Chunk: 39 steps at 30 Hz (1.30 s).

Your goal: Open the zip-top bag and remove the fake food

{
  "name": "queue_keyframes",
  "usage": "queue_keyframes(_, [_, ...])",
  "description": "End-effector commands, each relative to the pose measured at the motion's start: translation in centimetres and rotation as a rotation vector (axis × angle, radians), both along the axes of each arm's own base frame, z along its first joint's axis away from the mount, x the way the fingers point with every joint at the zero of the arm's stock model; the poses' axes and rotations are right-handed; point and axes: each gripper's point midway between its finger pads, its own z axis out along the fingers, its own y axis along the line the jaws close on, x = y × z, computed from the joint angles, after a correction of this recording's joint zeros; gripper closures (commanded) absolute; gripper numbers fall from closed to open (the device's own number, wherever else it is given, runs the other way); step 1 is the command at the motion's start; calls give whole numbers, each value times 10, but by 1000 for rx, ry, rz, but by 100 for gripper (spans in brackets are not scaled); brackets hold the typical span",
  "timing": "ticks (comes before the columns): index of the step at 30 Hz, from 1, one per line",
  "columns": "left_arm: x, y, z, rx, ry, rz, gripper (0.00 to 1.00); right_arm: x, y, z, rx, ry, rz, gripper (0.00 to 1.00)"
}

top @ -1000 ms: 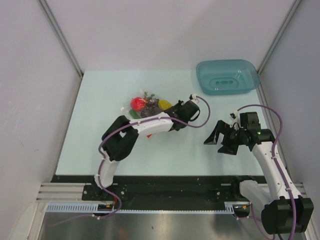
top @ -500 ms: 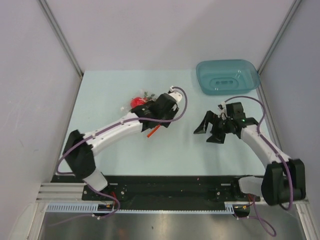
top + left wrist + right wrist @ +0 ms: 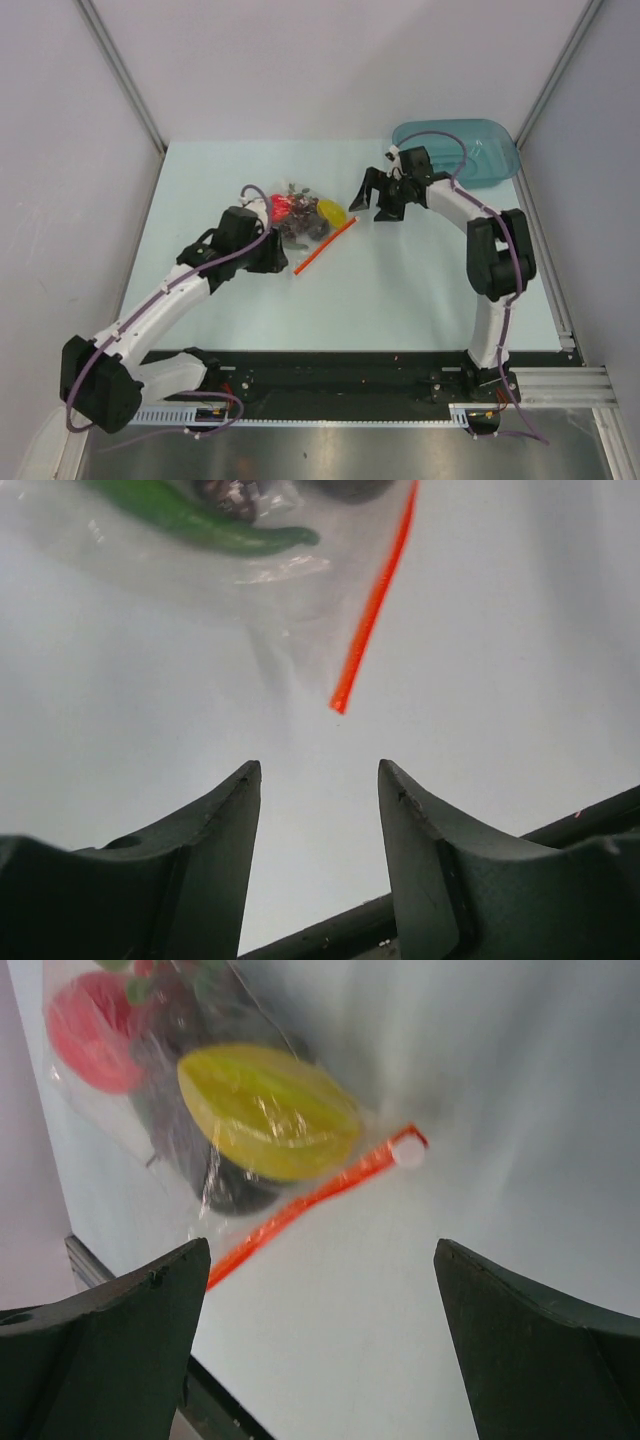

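- The zip-top bag [image 3: 300, 215] is seen lying on the table [image 3: 420, 280], toward its far side, between the two grippers. The fake food [image 3: 330, 210] is enclosed in it.
- The left gripper [image 3: 318, 770] is spread apart with nothing gripped, just short of the end of the zipper strip [image 3: 372, 610].
- The right gripper [image 3: 320, 1250] is opened wide and empty, near the white slider [image 3: 407, 1148].
- The green piece [image 3: 200, 525] is cut off by the frame edge. The zipper seems closed, though blur prevents certainty.
- The teal tray [image 3: 495, 160] is partly covered by the right arm.

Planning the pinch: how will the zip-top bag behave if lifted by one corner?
Probably floppy: the zip-top bag is thin crinkled film lying slack. Likely to sag and swing, since the fake food bunches at one end. Glossy film may slip.
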Motion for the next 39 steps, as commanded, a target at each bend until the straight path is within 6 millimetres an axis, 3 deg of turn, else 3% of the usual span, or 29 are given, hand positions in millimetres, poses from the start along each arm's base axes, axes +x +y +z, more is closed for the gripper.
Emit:
queue_keyframes(1, [10,4,14,-189,-7,61,45,41,30,-8,-40,-93,42,0])
queue_keyframes(2, [14,7,10,-176,8,81,46,53,38,5,-23,-128,47,0])
queue_keyframes(4, [24,17,3,-163,32,147,50,59,47,-12,-19,-89,56,0])
queue_keyframes(5, [28,19,-4,-162,58,163,51,66,54,-6,-8,-108,65,0])
queue_keyframes(7, [40,29,-7,-194,74,205,55,69,58,-15,-24,-99,83,0])
queue_keyframes(8, [44,33,-10,-197,80,220,55,69,61,-29,-28,-74,96,0])
queue_keyframes(9, [51,40,-16,-201,91,246,55,76,63,-23,-22,-90,100,0])
queue_keyframes(11, [60,40,-21,-225,86,243,55,72,62,-34,-37,-52,112,0])
queue_keyframes(12, [64,43,-33,-223,120,258,55,70,63,-34,-31,-45,121,0])
queue_keyframes(15, [78,38,-44,-227,129,232,55,57,68,-29,0,-32,151,0])
queue_keyframes(16, [82,37,-57,-218,160,226,54,49,69,-36,11,-11,156,1])
queue_keyframes(18, [92,38,-63,-185,182,208,55,34,76,-22,76,30,159,2])
queue_keyframes(19, [95,40,-69,-157,202,204,59,24,79,-26,98,54,164,3])
queue_keyframes(22, [103,63,-48,-41,109,264,59,3,87,3,169,76,150,4])
queue_keyframes(23, [102,76,-27,-6,26,306,57,-14,85,-5,194,139,151,4])
queue_keyframes(25, [96,82,-4,24,-67,307,48,-24,91,17,274,152,135,7])
queue_keyframes(26, [89,86,13,33,-135,315,45,-30,91,16,275,169,132,9])
queue_keyframes(29, [72,72,22,53,-166,250,44,-44,96,23,284,203,155,20])
queue_keyframes(32, [52,42,18,-5,-168,159,44,-53,100,26,287,210,186,33])
queue_keyframes(33, [40,23,27,-68,-180,100,44,-56,99,24,281,218,187,40])
queue_keyframes(35, [31,6,27,-125,-193,35,46,-61,100,25,278,217,198,43])
queue_keyframes(39, [4,-27,28,-146,-195,-107,49,-69,105,27,286,225,216,72])
